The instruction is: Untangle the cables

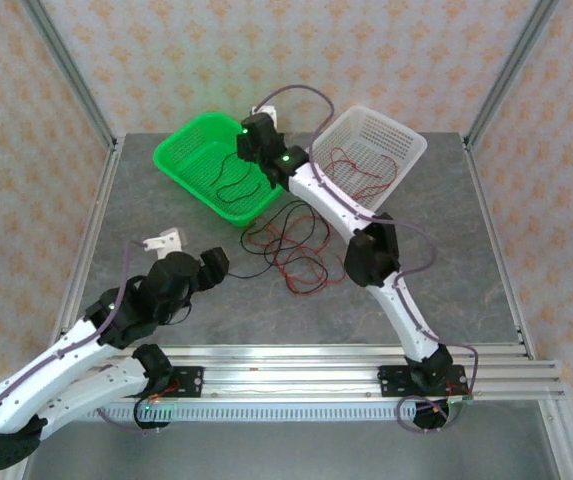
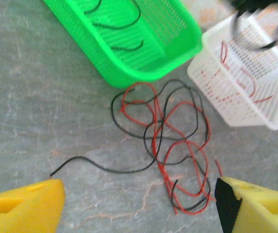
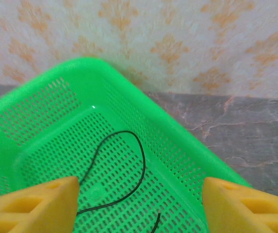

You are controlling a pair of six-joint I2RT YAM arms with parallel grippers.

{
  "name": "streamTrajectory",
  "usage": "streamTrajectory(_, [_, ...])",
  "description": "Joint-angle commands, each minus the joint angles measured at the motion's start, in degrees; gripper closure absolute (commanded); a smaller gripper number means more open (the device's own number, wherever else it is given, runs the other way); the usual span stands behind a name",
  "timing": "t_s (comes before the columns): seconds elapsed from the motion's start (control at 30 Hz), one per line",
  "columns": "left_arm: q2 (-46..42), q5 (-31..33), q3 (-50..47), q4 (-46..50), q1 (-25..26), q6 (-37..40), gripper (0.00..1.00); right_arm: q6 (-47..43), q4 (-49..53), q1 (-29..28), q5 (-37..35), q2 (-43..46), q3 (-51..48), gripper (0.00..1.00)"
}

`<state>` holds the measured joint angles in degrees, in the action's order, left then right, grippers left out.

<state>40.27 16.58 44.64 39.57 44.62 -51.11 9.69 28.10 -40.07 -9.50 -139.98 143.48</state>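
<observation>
The tangled cables (image 2: 158,136) lie on the worktop (image 2: 32,97), on the near side of the green basket (image 2: 143,73) and the white basket (image 2: 236,97). We should pinch the black strand (image 2: 100,166) trailing left with the left gripper (image 2: 139,208), its jaws spread and empty, and draw it out slowly. The right gripper (image 3: 139,204) hangs over the green basket, jaws parted, holding nothing.

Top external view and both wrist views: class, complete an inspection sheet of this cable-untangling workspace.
Surface: grey marbled table.
Job's things: tangle of red and black cables on the table in front of both baskets; black cable in the green basket; red cables in the white basket.
Clutter: nothing seen.
Grippers: left gripper open, empty, facing the tangle; right gripper open, empty, above the green basket.
Cables: purple arm cables run along the arms.
Surroundings: patterned walls, metal frame posts, rail at the near edge.
</observation>
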Motion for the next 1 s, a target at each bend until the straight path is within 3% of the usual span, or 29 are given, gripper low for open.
streamTrajectory(0.0, [3.07, -3.79, 2.42, 2.77, -0.11, 0.77, 0.21, 4.21, 7.88, -0.54, -1.76, 7.73, 1.81, 0.34])
streamTrajectory(0.3, [13.72, -8.61, 4.61, -2.38, -0.08, 7.88, 0.28, 5.11, 13.64, -2.46, -1.02, 16.82, -5.55, 0.45])
streamTrajectory(0.47, [24.49, -13.6, 6.97, -7.54, -0.07, 11.98, 0.34, 6.73, 10.27, -2.48, -2.54, 25.71, -19.7, 0.48])
streamTrajectory(0.7, [38.72, -14.32, 10.85, -11.44, -0.3, 12.73, 0.4, 8.01, 6.17, -2.55, -2.91, 37.44, -37.59, 0.49])
streamTrajectory(0.97, [50.31, -12.36, 13.76, -13.16, -2.22, 11.47, 0.62, 9.71, 0.68, -2.48, -3.53, 49.48, -56.05, 0.5])
